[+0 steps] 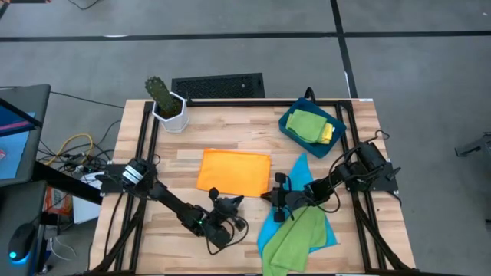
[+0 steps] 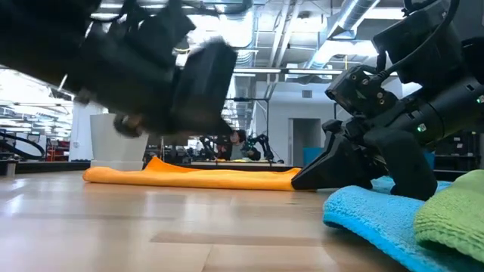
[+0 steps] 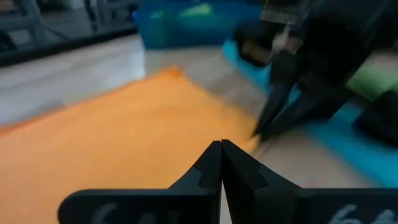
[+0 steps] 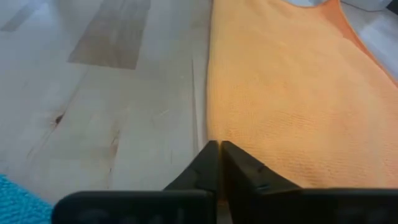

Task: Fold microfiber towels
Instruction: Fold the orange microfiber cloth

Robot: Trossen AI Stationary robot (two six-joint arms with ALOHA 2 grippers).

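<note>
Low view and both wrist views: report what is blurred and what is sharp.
Low view: the left gripper is a smeared dark mass; the orange towel behind is fairly crisp. Left wrist view: its fingers are sharp, the right gripper and tray blurred. Right wrist view: towel weave and wooden table sharp.

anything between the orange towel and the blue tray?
No. In the high view, only bare wooden table separates the orange towel from the blue tray, which holds green and yellow towels.
</note>
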